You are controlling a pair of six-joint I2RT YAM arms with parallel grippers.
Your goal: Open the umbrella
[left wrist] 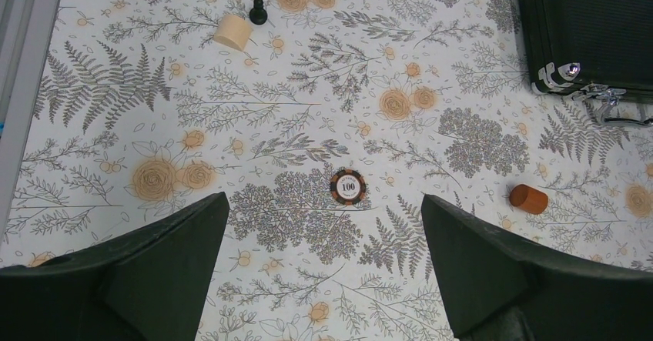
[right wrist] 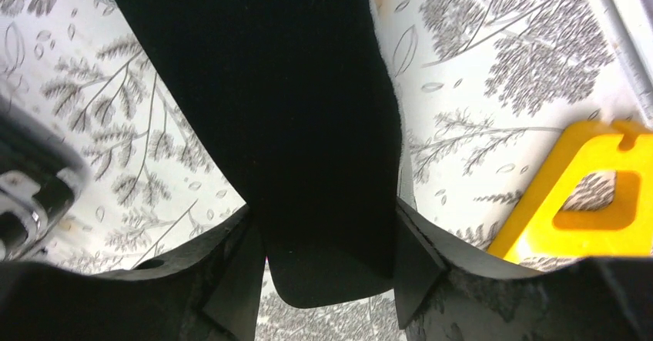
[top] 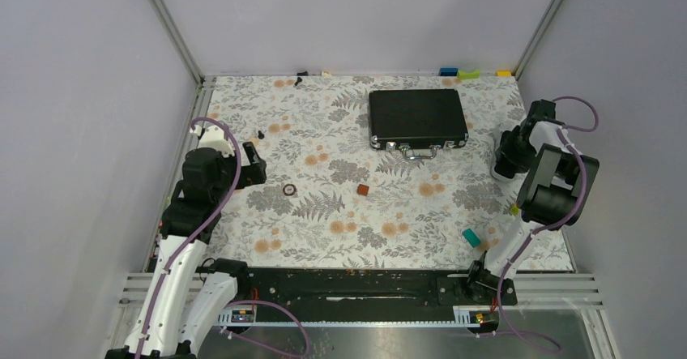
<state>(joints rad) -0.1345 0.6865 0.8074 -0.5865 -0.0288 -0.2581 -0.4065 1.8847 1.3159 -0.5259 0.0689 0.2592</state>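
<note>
Flat cloth (top: 324, 213), printed with grey ferns and orange blooms. At far centre, one ribbed black briefcase (top: 417, 116), rectangular, with bright metal trim. Between the fingers (right wrist: 223, 279) of the right gripper (right wrist: 323, 214), a smooth matte black panel (right wrist: 269, 87) with a rounded end; narrow there, pressed to both its flanks. Alongside, a glossy yellow plastic frame (right wrist: 585, 202). Right arm (top: 559, 185) folded at the cloth's right edge, wrist low. Left arm (top: 198, 189) bent, left gripper (left wrist: 323, 202) angled well forward, spread wide, holding nothing. Counted: one striped poker chip (left wrist: 347, 186), one brown cylinder (left wrist: 528, 198), one pale wooden cylinder (left wrist: 232, 31). Umbrella not made out in any view.
</note>
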